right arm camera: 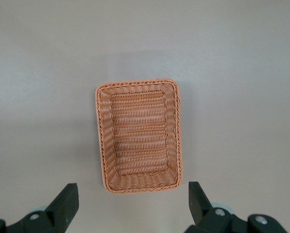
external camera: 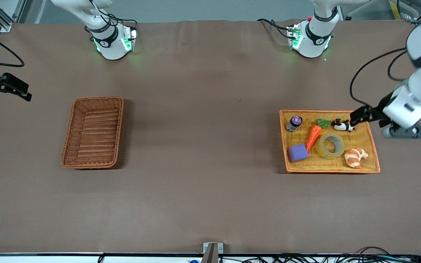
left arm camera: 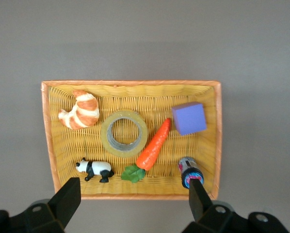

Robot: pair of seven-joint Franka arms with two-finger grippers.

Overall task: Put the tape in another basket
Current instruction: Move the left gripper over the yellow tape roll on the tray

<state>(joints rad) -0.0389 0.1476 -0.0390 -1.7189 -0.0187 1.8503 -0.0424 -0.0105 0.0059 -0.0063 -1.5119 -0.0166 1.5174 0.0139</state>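
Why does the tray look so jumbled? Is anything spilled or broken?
Nothing stands out. The tape lies flat in the tray beside the carrot and croissant. The brown basket is empty. Both the left gripper and right gripper hang open.

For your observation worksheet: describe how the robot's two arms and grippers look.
Both arms are glossy white with black joint bands, green lights at their bases and black cables. The left gripper and right gripper have black, wedge-shaped fingers.
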